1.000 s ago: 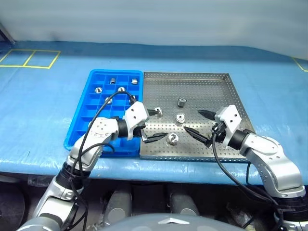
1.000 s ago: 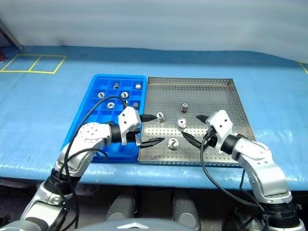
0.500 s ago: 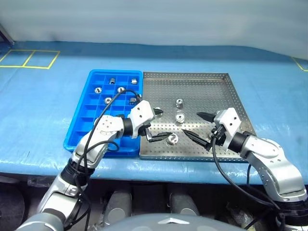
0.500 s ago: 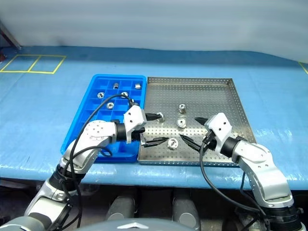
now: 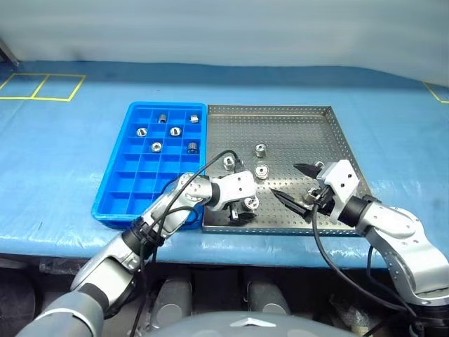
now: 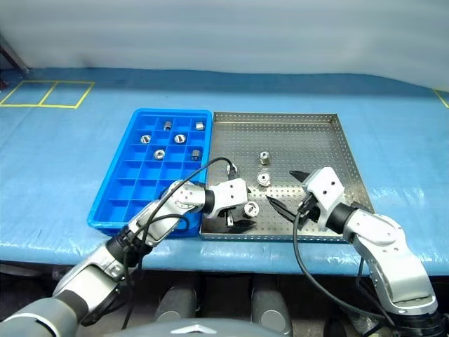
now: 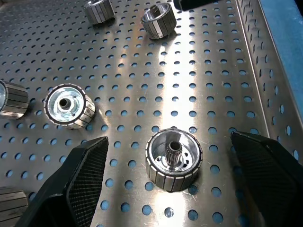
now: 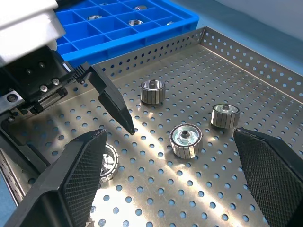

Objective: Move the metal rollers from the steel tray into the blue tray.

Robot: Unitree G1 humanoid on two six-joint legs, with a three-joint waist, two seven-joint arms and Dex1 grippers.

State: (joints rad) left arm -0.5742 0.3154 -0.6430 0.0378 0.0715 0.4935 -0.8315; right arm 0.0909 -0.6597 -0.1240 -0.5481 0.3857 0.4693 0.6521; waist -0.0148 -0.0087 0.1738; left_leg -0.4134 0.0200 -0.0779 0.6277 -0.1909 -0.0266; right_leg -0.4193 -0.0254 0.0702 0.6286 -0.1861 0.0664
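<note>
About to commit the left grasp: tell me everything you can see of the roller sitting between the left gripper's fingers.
The roller is a short, shiny silver cylinder with a ribbed outer wall, a recessed face and a splined centre hole. It stands upright, hole upward, on the steel tray near its front edge. The left gripper is open, its black fingers on either side, neither touching it. No other roller touches it.

Silver-grey rounded arm shells are seen on both sides, each capped with a white block and looped by black cables. Left pincer (image 5: 240, 206) and right pincer (image 5: 291, 184) are fitted with tapered black textured fingers (image 7: 75, 182).
</note>
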